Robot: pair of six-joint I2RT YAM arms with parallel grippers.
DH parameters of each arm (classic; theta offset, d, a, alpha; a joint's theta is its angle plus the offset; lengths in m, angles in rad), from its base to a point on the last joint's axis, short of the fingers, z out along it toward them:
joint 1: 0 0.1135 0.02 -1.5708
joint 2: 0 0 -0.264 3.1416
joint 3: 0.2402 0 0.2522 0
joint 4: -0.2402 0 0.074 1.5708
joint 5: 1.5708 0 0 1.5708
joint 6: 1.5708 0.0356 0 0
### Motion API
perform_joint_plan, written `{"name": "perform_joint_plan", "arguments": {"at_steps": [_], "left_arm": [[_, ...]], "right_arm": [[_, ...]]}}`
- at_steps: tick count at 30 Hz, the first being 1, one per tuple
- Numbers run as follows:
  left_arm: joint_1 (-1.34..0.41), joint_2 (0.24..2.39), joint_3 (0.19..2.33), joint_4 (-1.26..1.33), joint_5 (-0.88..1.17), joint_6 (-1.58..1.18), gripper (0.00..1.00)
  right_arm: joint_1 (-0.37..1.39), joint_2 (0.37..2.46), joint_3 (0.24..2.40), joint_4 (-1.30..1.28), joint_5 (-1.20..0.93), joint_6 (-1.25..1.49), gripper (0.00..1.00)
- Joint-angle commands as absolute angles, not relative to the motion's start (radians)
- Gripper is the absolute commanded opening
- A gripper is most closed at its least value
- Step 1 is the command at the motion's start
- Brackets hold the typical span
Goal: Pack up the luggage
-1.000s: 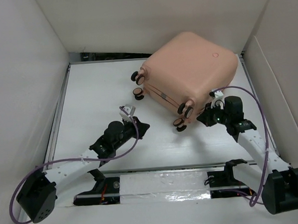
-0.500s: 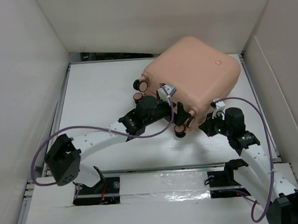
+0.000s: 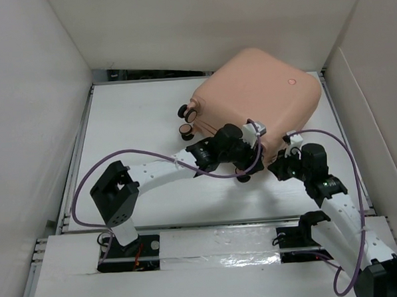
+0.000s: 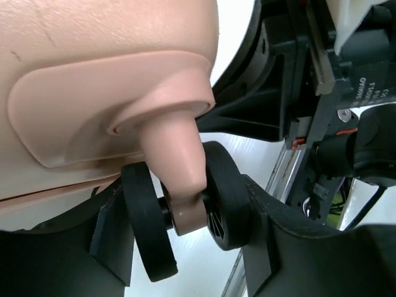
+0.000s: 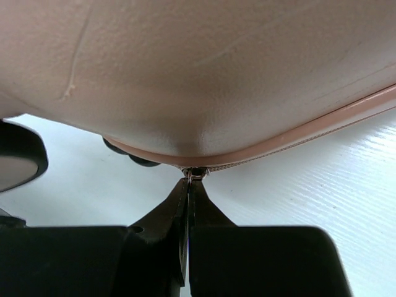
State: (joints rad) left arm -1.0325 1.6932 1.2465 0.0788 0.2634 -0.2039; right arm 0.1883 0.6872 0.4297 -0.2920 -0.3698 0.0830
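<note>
You've got the luggage (image 3: 262, 98) lying closed on its broad side at the far right corner of the bench (image 3: 131, 125). It is turned askew, so its wheeled end faces the near left.

Your left arm rises from its base at the near edge. It then runs long and low across the middle of the bench to the suitcase's near corner. The wrist is rolled, with its camera lifted toward the shell. The left end effector (image 3: 246, 160) is clamped on a twin black caster (image 4: 226, 198). One of its fingers (image 4: 108, 232) sits against the outer face of each disc, and the pink stem stands between them.

Your right arm comes up from the near right corner, elbow bent, with the forearm angled in toward the suitcase's near edge, just right of the left wrist. The right end effector (image 5: 189, 185) has its fingers pressed together. The tips are pointed into the zipper seam (image 5: 297, 139) at a small metal piece. You cannot tell from here whether that piece is pinched or only touched.
</note>
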Motion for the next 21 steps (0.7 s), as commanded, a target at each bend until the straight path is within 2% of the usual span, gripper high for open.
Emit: {"name": "perform_joint_plan", "arguments": {"at_steps": [1, 3, 4, 8, 12, 16, 21], "left_arm": [[-1.045, 1.721, 1.312, 0.201, 0.291, -0.211, 0.25], [-1.045, 1.726, 1.304, 0.308, 0.327, -0.288, 0.03], [-1.045, 1.730, 1.311, 0.337, 0.340, -0.288, 0.00], [-1.034, 1.746, 1.331, 0.468, 0.341, -0.396, 0.00], [-0.986, 1.738, 1.309, 0.599, 0.333, -0.515, 0.00], [-0.930, 1.755, 1.308, 0.646, 0.365, -0.575, 0.00], [-0.940, 1.812, 1.374, 0.692, 0.440, -0.640, 0.00]], "right_arm": [[0.199, 0.632, 0.466, -0.077, -0.512, 0.107, 0.00], [0.233, 0.612, 0.431, -0.048, -0.525, 0.136, 0.00], [0.233, 0.603, 0.431, -0.031, -0.528, 0.149, 0.00], [0.369, 0.552, 0.368, 0.058, -0.485, 0.238, 0.00], [0.593, 0.526, 0.417, 0.010, -0.329, 0.253, 0.00], [0.719, 0.494, 0.445, 0.002, -0.253, 0.279, 0.00], [0.799, 0.543, 0.397, 0.232, -0.288, 0.359, 0.00]]}}
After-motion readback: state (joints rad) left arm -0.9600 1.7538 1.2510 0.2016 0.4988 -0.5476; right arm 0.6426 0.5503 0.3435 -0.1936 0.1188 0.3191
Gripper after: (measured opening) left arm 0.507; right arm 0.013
